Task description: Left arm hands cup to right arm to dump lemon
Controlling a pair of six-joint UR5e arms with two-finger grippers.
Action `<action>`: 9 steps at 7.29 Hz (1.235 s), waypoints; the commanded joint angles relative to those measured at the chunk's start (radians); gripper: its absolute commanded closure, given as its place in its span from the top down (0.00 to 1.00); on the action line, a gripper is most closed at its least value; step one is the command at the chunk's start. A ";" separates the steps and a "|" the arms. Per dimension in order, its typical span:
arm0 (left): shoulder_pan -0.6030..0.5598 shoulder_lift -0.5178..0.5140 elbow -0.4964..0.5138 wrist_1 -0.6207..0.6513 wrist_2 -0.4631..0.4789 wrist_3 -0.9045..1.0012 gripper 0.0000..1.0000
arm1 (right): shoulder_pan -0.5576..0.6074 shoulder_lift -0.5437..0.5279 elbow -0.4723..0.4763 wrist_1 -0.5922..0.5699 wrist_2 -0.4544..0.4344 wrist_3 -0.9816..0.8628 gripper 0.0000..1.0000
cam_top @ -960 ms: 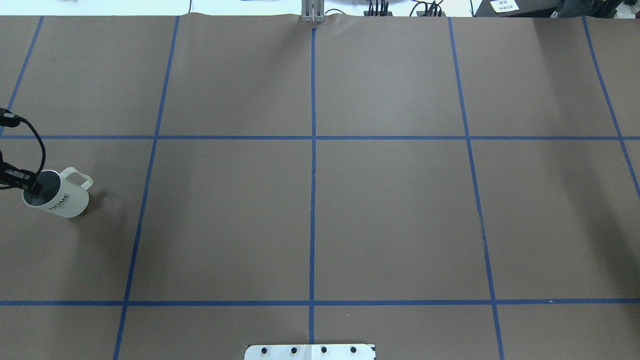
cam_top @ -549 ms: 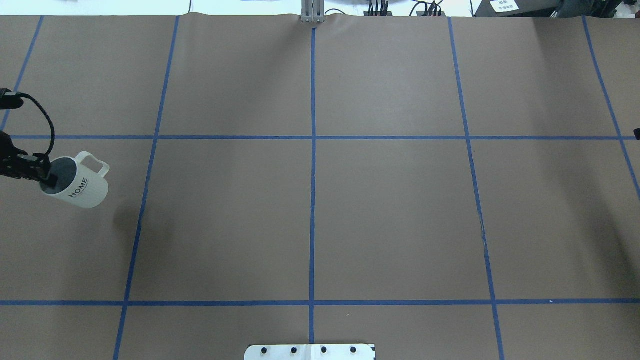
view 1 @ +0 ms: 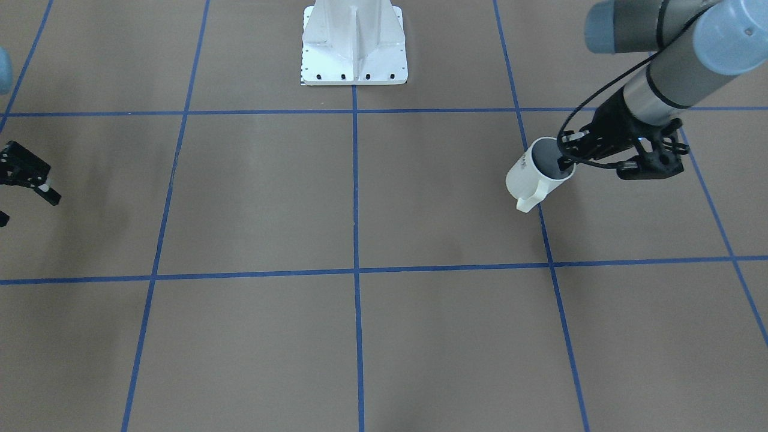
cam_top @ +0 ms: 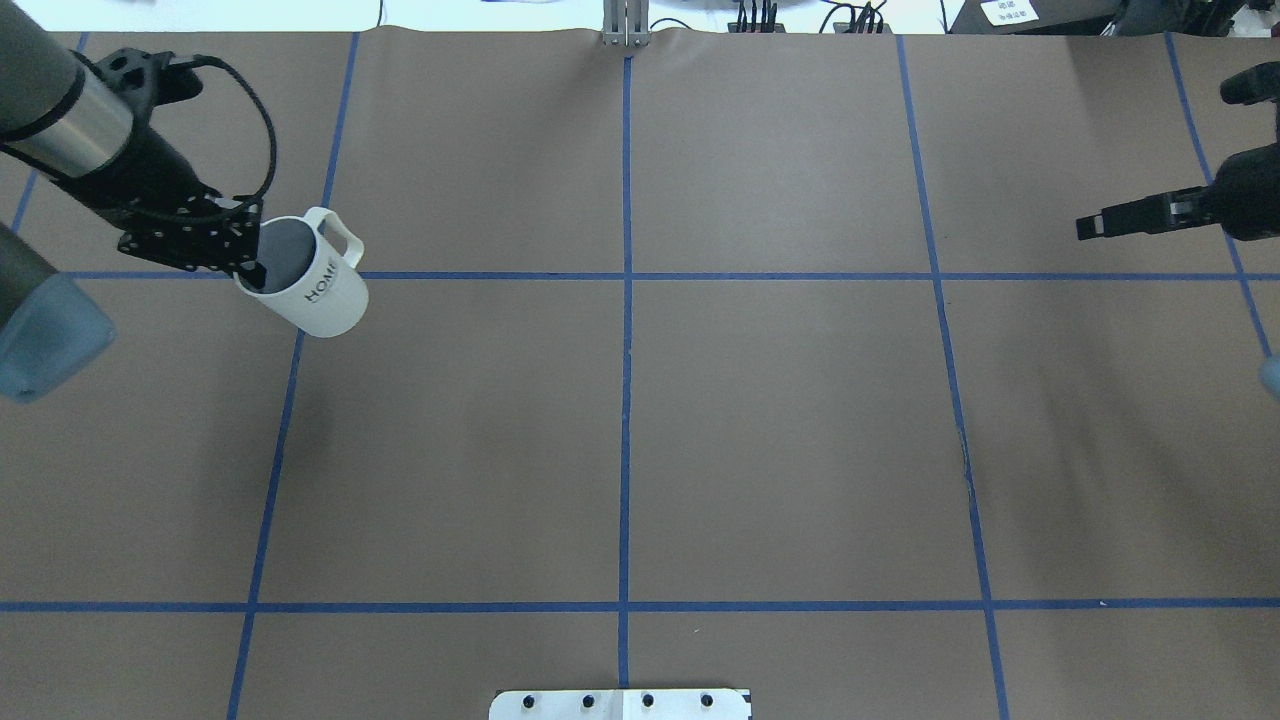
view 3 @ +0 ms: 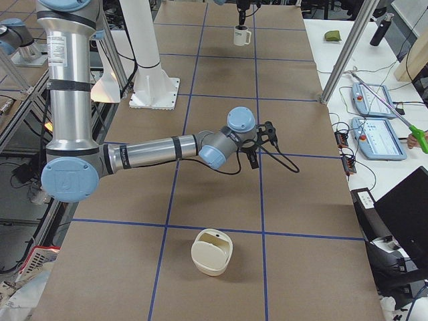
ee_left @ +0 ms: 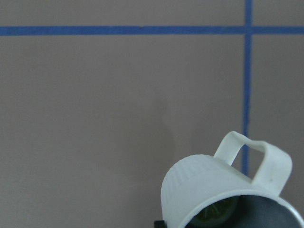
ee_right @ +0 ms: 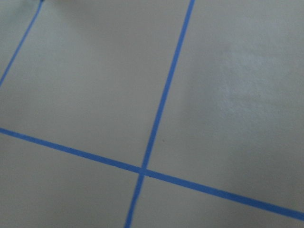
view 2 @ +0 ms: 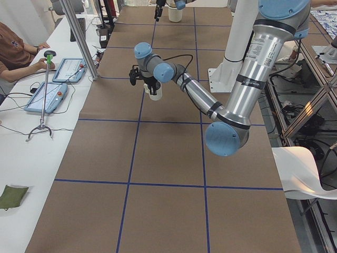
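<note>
The off-white cup [cam_top: 310, 290], marked HOME, hangs tilted above the table at the far left, handle toward the far side. My left gripper [cam_top: 250, 265] is shut on its rim, one finger inside; the front view shows the same grip [view 1: 567, 161] on the cup [view 1: 534, 177]. In the left wrist view the yellow-green lemon [ee_left: 216, 214] lies inside the cup [ee_left: 209, 185]. My right gripper [cam_top: 1095, 225] is far off at the right edge, open and empty, and it also shows in the front view [view 1: 29, 209].
Blue tape lines divide the brown table [cam_top: 780, 430] into squares. The robot's white base plate [view 1: 354, 45] stands at the near middle edge. A cream container [view 3: 212, 252] sits on the table's end beyond my right gripper. An operator with tablets [view 2: 66, 68] sits alongside.
My left arm has carried the cup up, farther from the base and toward the centre, and more of the arm now shows. My right gripper has come into view at the right edge.
</note>
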 commanded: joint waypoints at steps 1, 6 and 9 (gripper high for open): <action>0.071 -0.216 0.078 0.062 0.074 -0.228 0.00 | -0.187 0.028 0.039 0.106 -0.288 0.092 1.00; 0.169 -0.485 0.374 0.066 0.145 -0.473 0.00 | -0.824 0.220 0.076 0.090 -1.252 0.105 0.98; 0.178 -0.524 0.389 0.064 0.140 -0.542 0.00 | -0.955 0.340 -0.058 0.090 -1.494 0.105 0.98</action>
